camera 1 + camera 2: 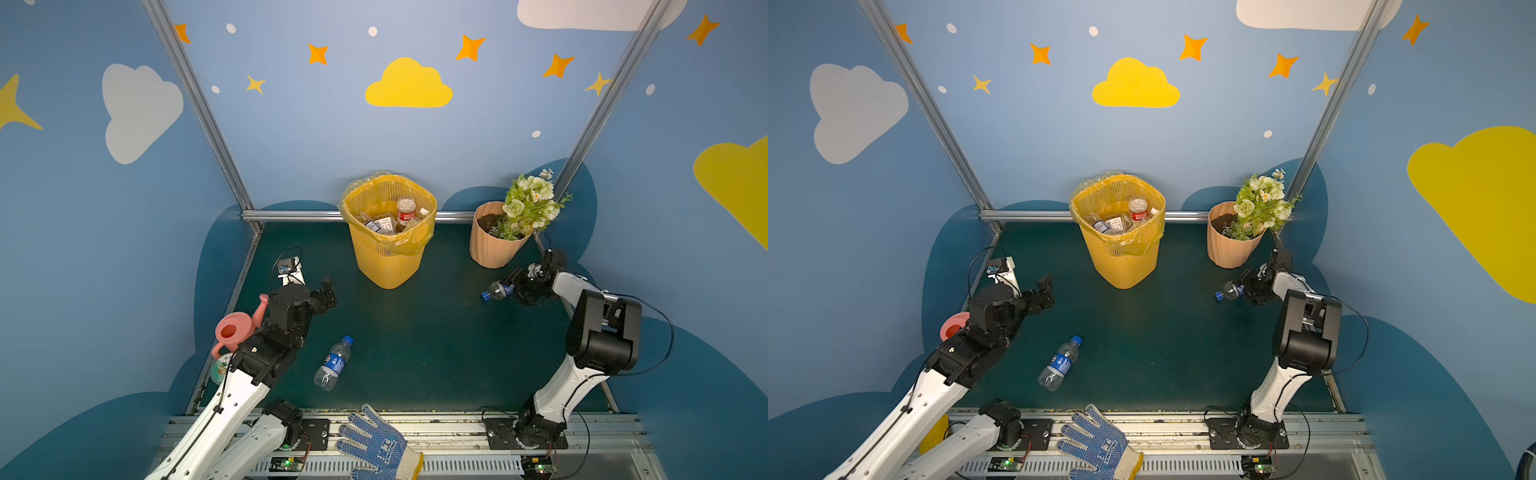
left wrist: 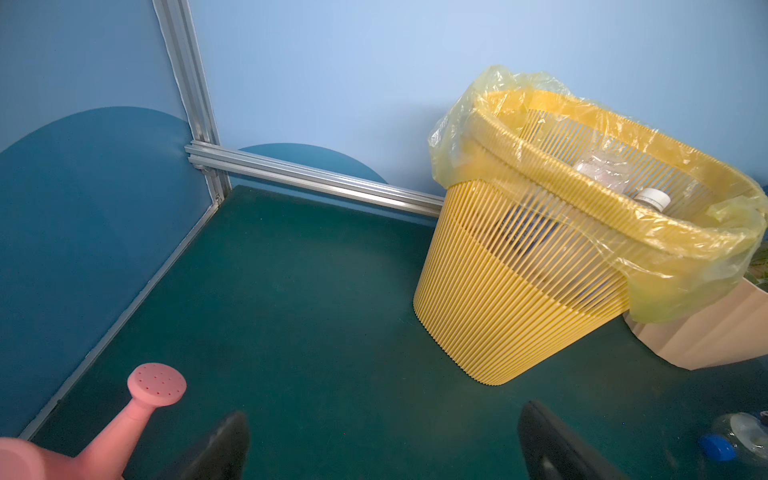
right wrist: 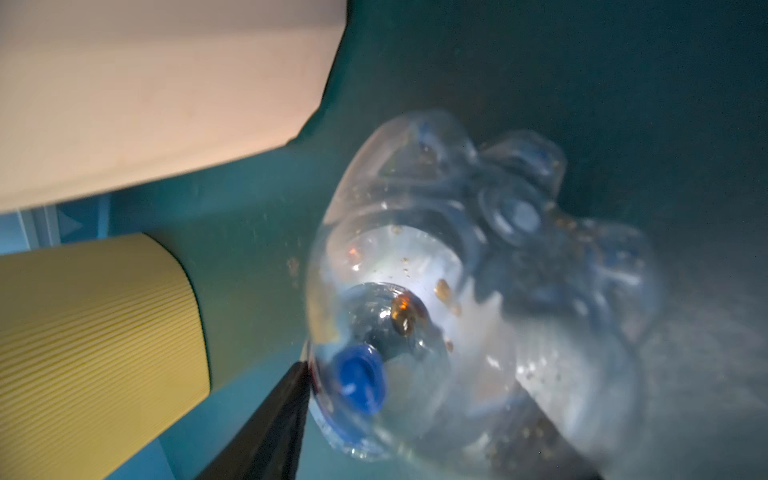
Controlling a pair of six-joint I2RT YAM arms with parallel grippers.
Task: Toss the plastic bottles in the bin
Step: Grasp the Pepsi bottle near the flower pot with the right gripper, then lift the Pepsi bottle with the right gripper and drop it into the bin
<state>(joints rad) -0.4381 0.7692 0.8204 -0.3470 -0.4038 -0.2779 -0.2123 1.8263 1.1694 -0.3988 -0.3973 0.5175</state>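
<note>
My right gripper (image 1: 513,291) is shut on a clear, dented plastic bottle (image 1: 496,291) with a blue cap, low over the green mat beside the flower pot. In the right wrist view this bottle (image 3: 457,291) fills the space between the jaws, and one dark finger (image 3: 286,399) presses its side. A second blue-capped, blue-labelled bottle (image 1: 334,363) lies on the mat at front left. The yellow ribbed bin (image 1: 388,262) stands at the back middle, with several bottles (image 1: 405,210) inside. My left gripper (image 1: 328,291) hangs open and empty, left of the bin (image 2: 519,291).
A peach flower pot (image 1: 492,249) with green-white flowers stands right of the bin. A pink watering can (image 1: 235,330) and a small round jar (image 1: 220,368) sit by the left arm. A blue dotted glove (image 1: 378,446) lies on the front rail. Metal frame bars border the mat.
</note>
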